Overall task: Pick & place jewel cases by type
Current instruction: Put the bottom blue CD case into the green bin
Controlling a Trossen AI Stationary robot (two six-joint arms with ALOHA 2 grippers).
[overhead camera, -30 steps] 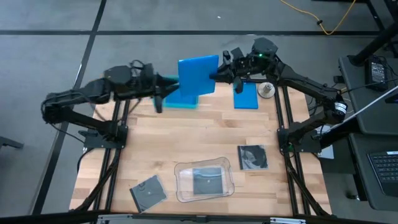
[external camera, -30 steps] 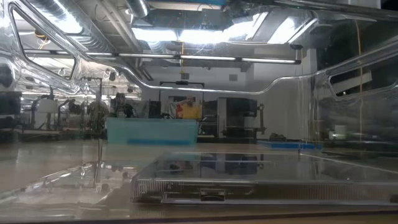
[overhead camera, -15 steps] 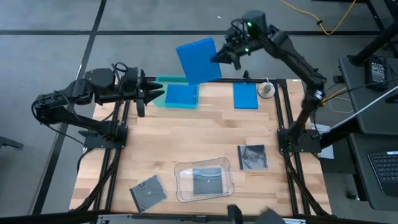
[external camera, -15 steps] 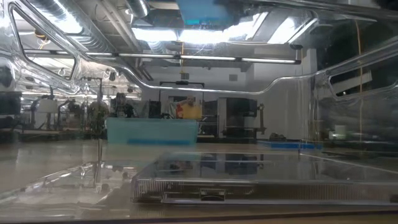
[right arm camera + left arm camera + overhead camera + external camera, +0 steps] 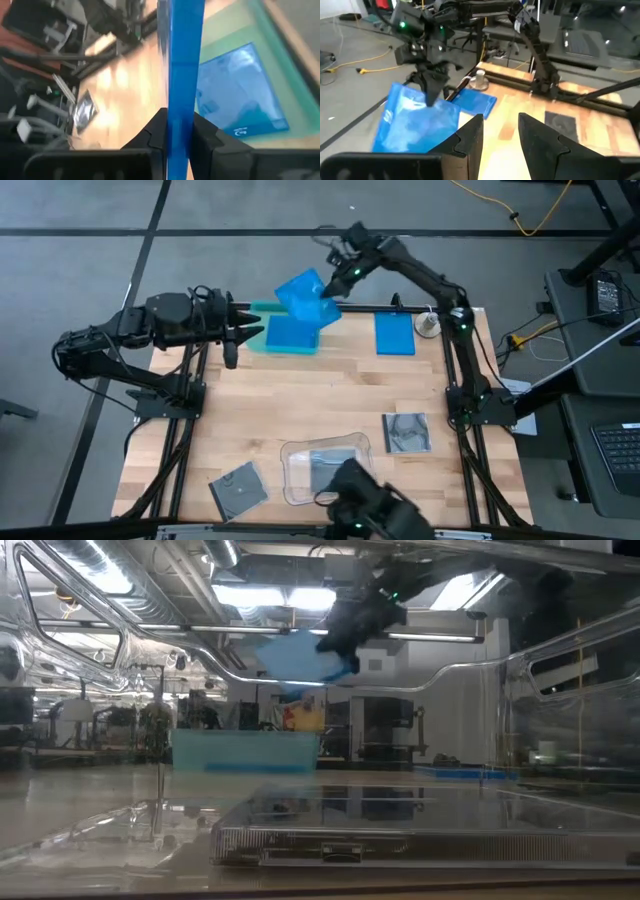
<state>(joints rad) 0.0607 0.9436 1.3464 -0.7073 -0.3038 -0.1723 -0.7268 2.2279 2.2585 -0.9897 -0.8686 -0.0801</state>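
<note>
A: Where is the flat bright blue square jewel case (image 5: 306, 297)?
B: Up in the air over the far edge of the wooden table (image 5: 300, 405), pinched edge-on by the right gripper (image 5: 336, 284), above the teal translucent tray (image 5: 262, 311) that holds another blue case (image 5: 291, 335).

A: And the left gripper (image 5: 250, 332)?
B: Beside that tray, fingers (image 5: 470, 137) spread, holding nothing.

A: The rest?
B: A third blue case (image 5: 395, 334) lies on the far table edge; dark clear-covered cases (image 5: 406, 432) lie nearer, one in the clear rounded plastic tray (image 5: 294, 476).
</note>
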